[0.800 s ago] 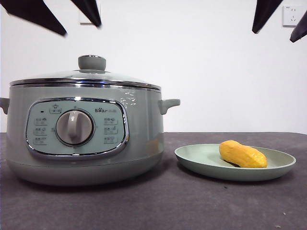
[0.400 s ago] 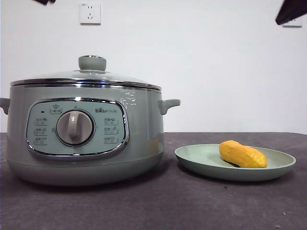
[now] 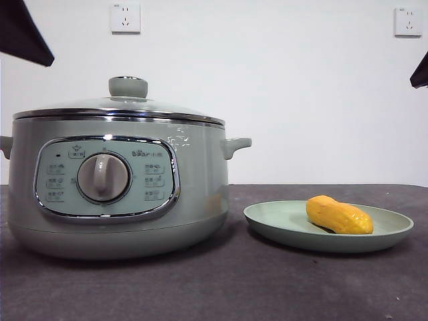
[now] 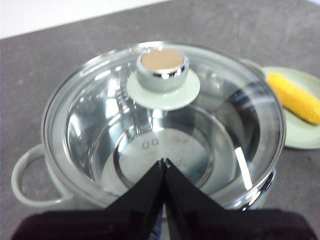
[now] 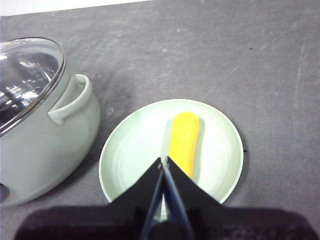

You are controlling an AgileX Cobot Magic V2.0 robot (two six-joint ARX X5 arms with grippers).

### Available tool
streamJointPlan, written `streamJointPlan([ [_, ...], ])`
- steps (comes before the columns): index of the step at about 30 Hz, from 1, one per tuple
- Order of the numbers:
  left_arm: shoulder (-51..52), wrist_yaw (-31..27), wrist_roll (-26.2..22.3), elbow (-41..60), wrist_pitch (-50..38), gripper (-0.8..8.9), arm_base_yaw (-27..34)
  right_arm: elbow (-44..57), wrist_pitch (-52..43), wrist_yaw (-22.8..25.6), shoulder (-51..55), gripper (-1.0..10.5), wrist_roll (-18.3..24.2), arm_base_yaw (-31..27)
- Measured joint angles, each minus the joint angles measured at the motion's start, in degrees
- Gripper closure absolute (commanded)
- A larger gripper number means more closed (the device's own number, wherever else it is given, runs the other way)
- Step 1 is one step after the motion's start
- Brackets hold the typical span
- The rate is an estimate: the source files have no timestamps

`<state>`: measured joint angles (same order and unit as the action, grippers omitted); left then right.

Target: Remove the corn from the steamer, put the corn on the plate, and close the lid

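The corn [image 5: 183,142] lies on the plate [image 5: 131,155], below the right gripper [image 5: 163,162], whose two black jaws are pressed together tip to tip and hold nothing; seen from that wrist, the tips overlap the near part of the plate just beside the cob, with clear air between. The left gripper [image 4: 163,162] hangs above the pot [image 3: 200,180], its jaws likewise closed to a point and empty, over the glass of the lid [image 4: 100,95] and apart from the knob [image 4: 162,67].

The lid sits flat on the pot's chrome rim, knob upright in the middle, and the bare steel inside shows through the glass. The plate stands just beside the pot on the handle side, not touching it.

Everything rests on a dark grey table [image 3: 221,287] with a faintly scuffed surface. Behind is a plain white wall with two white sockets [image 3: 125,18] high up. In the front view, black arm parts show only at the upper left corner and the upper right edge.

The corn lies on its side, a little off the plate's centre. In the front view, its long axis runs roughly level across the plate, its rounder end [image 3: 319,202] toward the pot and slightly higher, its tapered end [image 3: 364,224] away from it.
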<state>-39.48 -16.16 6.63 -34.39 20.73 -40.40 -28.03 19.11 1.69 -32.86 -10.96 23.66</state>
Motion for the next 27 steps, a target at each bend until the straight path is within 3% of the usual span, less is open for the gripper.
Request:
streamJointPlan([
  [13,0.13,0.02,0.00,0.00,0.63,8.17,0.00,0.00,0.20,0.00,0.00,9.4,-0.22,0.00],
  [16,3.69,-0.48,-2.19,0.02,2.89,8.17,0.42,0.00,0.22,0.00,0.04,9.4,-0.22,0.00],
  [22,17.81,-0.13,-4.17,0.02,4.94,8.17,5.75,0.00,0.31,0.00,0.04,9.4,-0.22,0.00],
  [27,27.71,-0.15,-4.55,2.78,3.41,8.17,14.23,0.00,0.35,0.00,0.04,9.4,-0.22,0.00],
])
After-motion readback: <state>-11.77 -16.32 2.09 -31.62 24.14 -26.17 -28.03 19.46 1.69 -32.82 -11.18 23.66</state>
